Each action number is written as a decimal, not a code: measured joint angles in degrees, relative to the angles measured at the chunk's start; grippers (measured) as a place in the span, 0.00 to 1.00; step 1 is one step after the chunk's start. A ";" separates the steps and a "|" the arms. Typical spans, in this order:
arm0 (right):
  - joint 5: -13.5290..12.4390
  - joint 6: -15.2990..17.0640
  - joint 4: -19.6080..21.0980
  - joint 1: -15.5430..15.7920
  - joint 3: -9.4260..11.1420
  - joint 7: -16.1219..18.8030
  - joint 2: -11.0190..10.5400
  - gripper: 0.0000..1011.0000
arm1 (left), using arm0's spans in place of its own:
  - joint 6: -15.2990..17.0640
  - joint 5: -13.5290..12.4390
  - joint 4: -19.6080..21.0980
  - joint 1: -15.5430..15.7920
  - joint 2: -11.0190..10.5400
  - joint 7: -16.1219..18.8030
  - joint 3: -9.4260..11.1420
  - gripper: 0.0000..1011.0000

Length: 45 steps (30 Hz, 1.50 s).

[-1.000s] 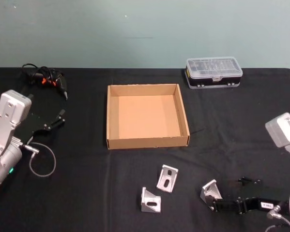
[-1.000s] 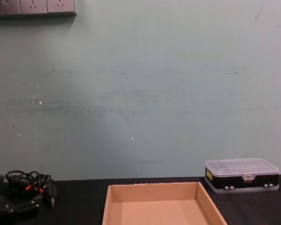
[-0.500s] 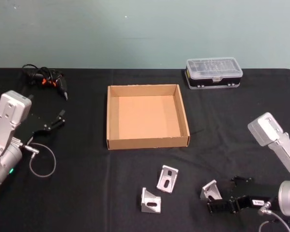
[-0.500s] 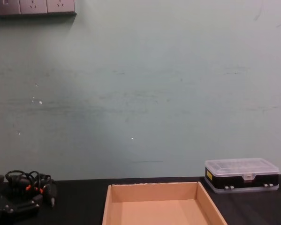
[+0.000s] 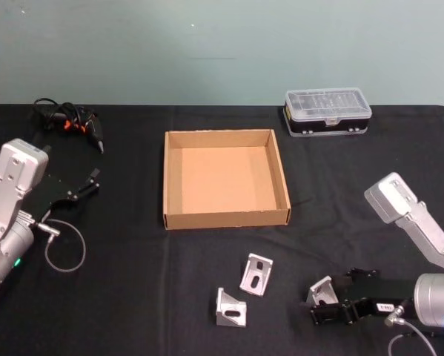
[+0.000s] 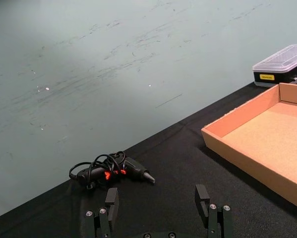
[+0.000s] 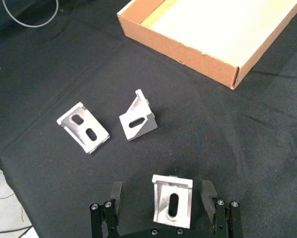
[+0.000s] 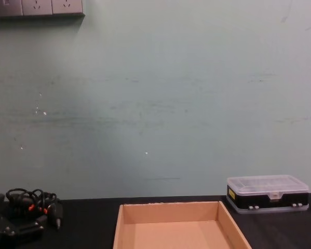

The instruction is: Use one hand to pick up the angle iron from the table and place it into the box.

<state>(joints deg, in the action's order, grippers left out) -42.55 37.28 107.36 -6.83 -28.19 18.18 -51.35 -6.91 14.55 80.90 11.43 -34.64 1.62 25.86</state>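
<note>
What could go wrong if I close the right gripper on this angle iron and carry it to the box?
1. The angle iron sits slightly off-centre inside the open right gripper; one finger may touch first and push it instead of clamping.
2. The near wall of the box stands between pick and drop; a low carry could catch it.
The left gripper is parked at the left of the table.

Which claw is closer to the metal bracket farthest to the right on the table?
Right. The right claw sits open around that bracket, one finger on either side. The left claw is far off, past the left side of the cardboard box.
</note>
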 joint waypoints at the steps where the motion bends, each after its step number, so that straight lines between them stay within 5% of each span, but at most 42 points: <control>1: 0.13 0.01 -0.13 -0.16 -0.12 0.06 0.10 0.99 | 0.00 0.00 0.00 0.00 0.00 0.00 0.00 1.00; 24: 3.35 0.79 -1.95 -2.73 -1.90 1.82 1.70 0.98 | 0.00 0.00 0.00 0.00 0.00 0.00 0.00 1.00; 45: 6.12 1.05 -2.19 -3.52 -2.18 3.03 2.59 0.48 | 0.00 0.00 0.00 0.00 0.00 0.00 0.00 1.00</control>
<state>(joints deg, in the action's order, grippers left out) -36.43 38.34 105.17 -10.35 -30.37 21.20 -48.76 -6.90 14.55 80.90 11.43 -34.64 1.62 25.86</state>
